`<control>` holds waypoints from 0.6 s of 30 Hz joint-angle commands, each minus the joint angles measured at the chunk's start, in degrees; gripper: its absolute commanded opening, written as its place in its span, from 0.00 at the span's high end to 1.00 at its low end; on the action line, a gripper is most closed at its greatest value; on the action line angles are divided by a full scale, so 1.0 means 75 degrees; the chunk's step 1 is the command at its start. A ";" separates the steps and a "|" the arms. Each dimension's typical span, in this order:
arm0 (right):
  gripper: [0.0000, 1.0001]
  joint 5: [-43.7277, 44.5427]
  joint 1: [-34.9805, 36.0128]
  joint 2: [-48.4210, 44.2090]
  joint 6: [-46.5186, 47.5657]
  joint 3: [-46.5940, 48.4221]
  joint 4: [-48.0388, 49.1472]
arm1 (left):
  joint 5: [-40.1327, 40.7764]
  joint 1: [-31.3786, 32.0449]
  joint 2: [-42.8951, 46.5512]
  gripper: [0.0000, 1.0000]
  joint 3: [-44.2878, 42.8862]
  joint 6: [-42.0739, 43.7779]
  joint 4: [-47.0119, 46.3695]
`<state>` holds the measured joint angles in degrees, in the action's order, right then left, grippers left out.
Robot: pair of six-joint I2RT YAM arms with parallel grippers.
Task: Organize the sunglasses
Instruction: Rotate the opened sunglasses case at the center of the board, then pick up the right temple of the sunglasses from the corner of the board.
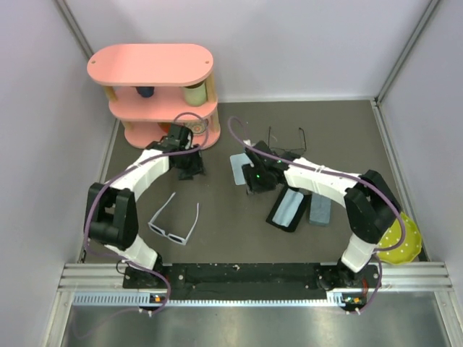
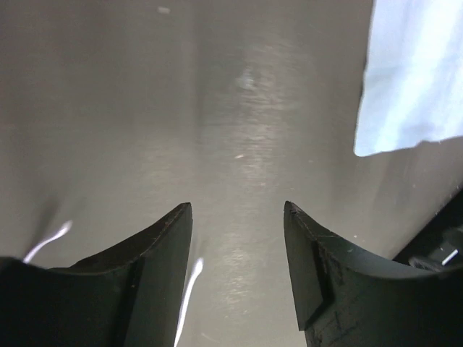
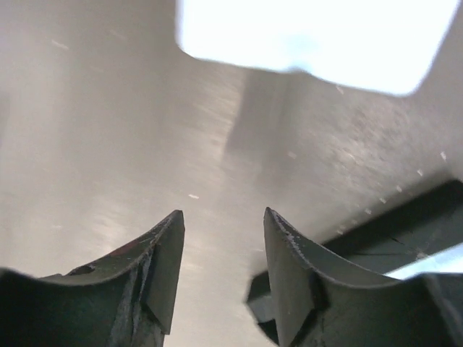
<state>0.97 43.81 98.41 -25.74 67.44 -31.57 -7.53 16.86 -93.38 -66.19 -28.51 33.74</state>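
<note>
Overhead view: the light is even and diffuse from above, the picture sharp throughout, with soft faint shadows under my arms on the table (image 1: 239,231). Left wrist view: a pale glare streak runs down the tabletop, the light blue cloth (image 2: 416,72) is washed out, and my left fingers (image 2: 145,264) are dark and soft-edged. Right wrist view: the same sheen shows, a pale cloth (image 3: 318,36) is blown nearly white and blurred, and my right fingers (image 3: 304,282) are dim and unfocused.

A pink shelf (image 1: 155,72) stood at the far left of my table (image 1: 239,238), with a greenish cup (image 1: 194,94) under its top board. A light blue cloth (image 1: 239,170) lay mid-table. Nearby, an open black case (image 1: 277,217) lay just beside a grey-blue case (image 1: 319,210). A yellow perforated bowl (image 1: 402,240) sat at the right edge.
</note>
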 commanded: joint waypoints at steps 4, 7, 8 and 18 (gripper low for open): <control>0.49 0.0386 0.1012 0.0671 -0.1138 0.1763 -0.0453 | 0.1776 -0.0748 0.1528 0.32 0.0260 0.0239 0.0494; 0.49 0.0363 0.1587 0.1011 -0.1653 0.2139 -0.0711 | 0.2374 -0.0924 0.2044 0.21 0.0306 0.0251 0.0599; 0.49 0.0304 0.1739 0.1093 -0.1921 0.2222 -0.0747 | 0.2491 -0.0994 0.2289 0.18 0.0364 0.0251 0.0588; 0.48 0.0105 0.3228 0.2417 -0.2884 0.3406 -0.0923 | 0.3300 -0.1557 0.3614 0.06 0.1126 -0.0076 0.0400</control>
<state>2.17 66.17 115.18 -43.33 87.70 -37.65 13.04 6.35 -69.80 -59.94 -27.51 37.63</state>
